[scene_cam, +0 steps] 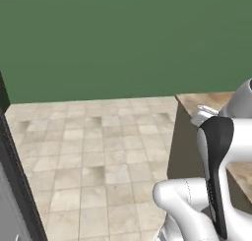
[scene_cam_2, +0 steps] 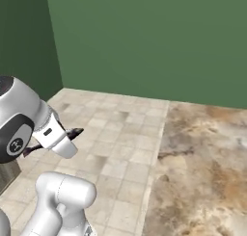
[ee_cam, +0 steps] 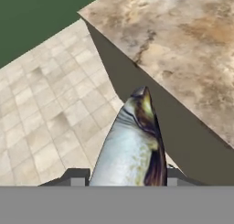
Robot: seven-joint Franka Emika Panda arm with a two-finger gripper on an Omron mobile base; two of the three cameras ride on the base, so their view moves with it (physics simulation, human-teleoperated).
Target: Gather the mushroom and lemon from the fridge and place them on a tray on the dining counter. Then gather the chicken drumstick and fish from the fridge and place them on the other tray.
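The fish [ee_cam: 135, 145] is silvery-white with a dark, yellow-tinged back. It stands between my gripper's [ee_cam: 123, 178] two finger tips, and the gripper is shut on it. It hangs over the tiled floor, just off the edge of the dining counter [ee_cam: 183, 45]. In the right base view the fish's dark end [scene_cam_2: 73, 133] pokes out past the white wrist, left of the counter [scene_cam_2: 202, 163]. The counter's marble corner [scene_cam: 206, 100] shows behind the arm in the left base view.
Beige floor tiles [scene_cam: 98, 156] stretch to a green wall [scene_cam_2: 154, 37]. The counter's dark side panel [ee_cam: 151, 109] drops straight to the floor. A dark upright panel [scene_cam: 15, 186] runs along the left edge of the left base view.
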